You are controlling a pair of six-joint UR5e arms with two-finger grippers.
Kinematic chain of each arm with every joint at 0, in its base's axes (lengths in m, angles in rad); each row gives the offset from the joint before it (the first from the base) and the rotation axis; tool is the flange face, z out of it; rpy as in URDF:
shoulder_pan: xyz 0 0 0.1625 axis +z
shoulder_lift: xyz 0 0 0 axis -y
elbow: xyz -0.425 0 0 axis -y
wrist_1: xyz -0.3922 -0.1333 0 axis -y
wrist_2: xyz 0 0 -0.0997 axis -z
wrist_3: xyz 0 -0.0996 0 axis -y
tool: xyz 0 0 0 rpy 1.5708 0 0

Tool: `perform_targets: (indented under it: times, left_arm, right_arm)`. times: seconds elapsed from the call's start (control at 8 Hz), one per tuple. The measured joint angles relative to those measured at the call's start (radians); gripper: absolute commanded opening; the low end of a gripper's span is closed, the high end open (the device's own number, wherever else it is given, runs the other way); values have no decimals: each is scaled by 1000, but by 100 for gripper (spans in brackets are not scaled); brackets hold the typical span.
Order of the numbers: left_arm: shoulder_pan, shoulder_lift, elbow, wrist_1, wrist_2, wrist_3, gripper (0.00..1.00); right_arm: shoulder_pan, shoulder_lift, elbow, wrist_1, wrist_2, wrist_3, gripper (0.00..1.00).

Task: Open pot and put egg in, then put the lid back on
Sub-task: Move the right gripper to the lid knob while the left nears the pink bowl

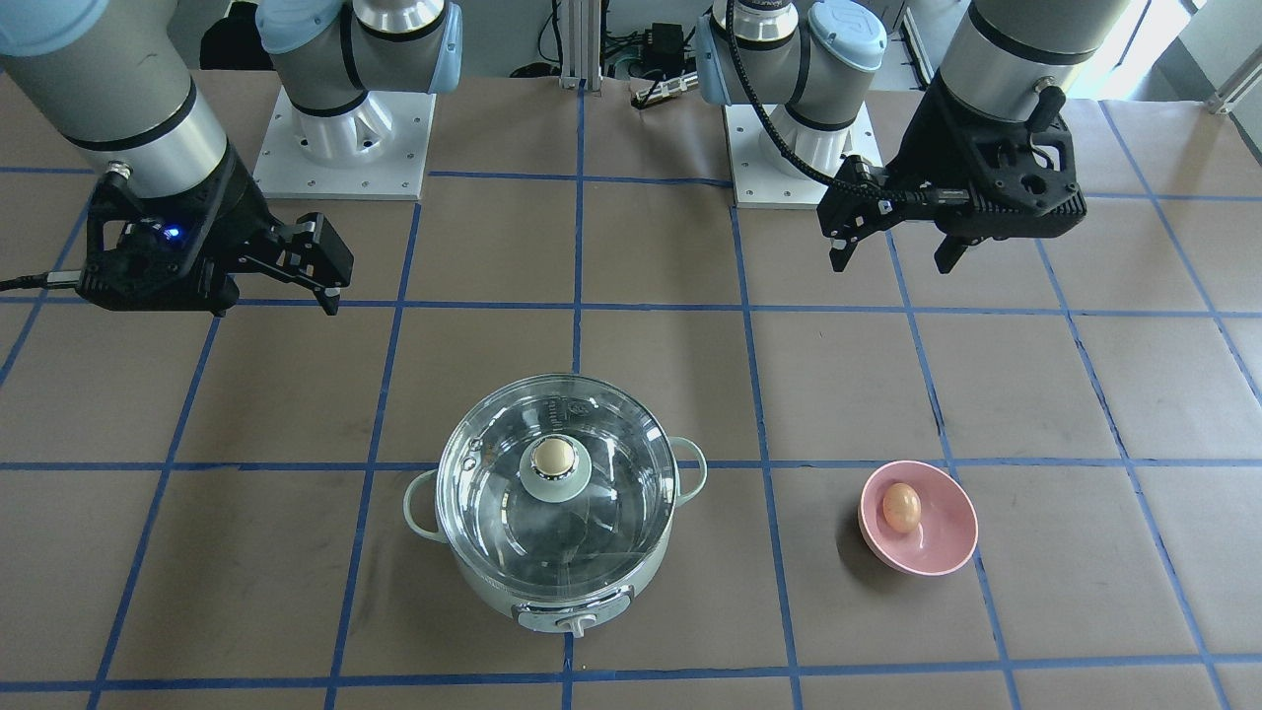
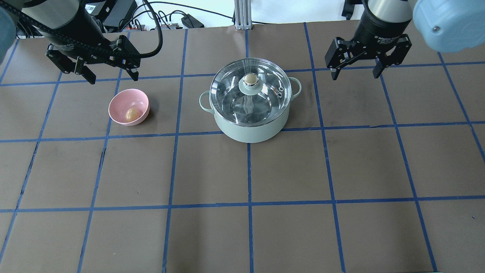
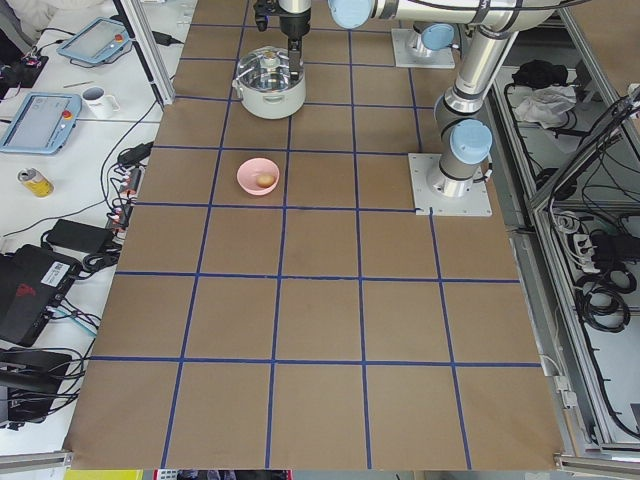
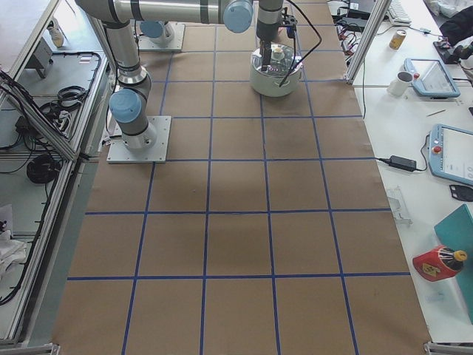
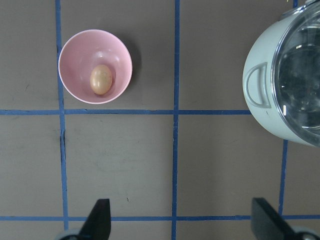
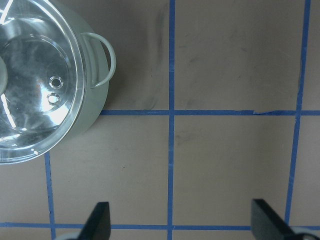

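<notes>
The mint-green pot [image 2: 250, 127] stands at the table's middle with the glass lid [image 2: 267, 96] resting on it, gold-beige knob [image 2: 249, 79] up. The tan egg [image 2: 132, 114] lies in a small pink bowl [image 2: 125, 99] to the pot's left. My left gripper [image 2: 113, 77] is open and empty, hovering just behind the bowl. My right gripper [image 2: 355, 75] is open and empty, hovering to the right of the pot and behind it. The left wrist view shows the egg [image 5: 100, 79] and part of the pot [image 5: 265, 110]. The right wrist view shows the lid [image 6: 35, 95].
The table is brown paper with a blue tape grid [image 2: 248, 170]. The arm bases [image 1: 345, 138] stand at the robot's side. The pot's knob panel [image 1: 577, 616] faces away from the robot. Cables and devices lie beyond the table's edges.
</notes>
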Motion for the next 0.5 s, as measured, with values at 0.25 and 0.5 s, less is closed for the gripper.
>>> perform_targets:
  times: [0.25, 0.5]
  left_arm:
    - [4, -2, -1, 12, -6, -9, 100]
    - [15, -5, -12, 26, -3, -32, 100]
  right_arm:
    - [0, 1, 1, -1, 0, -1, 100]
    - [-2, 10, 1, -11, -1, -12, 100]
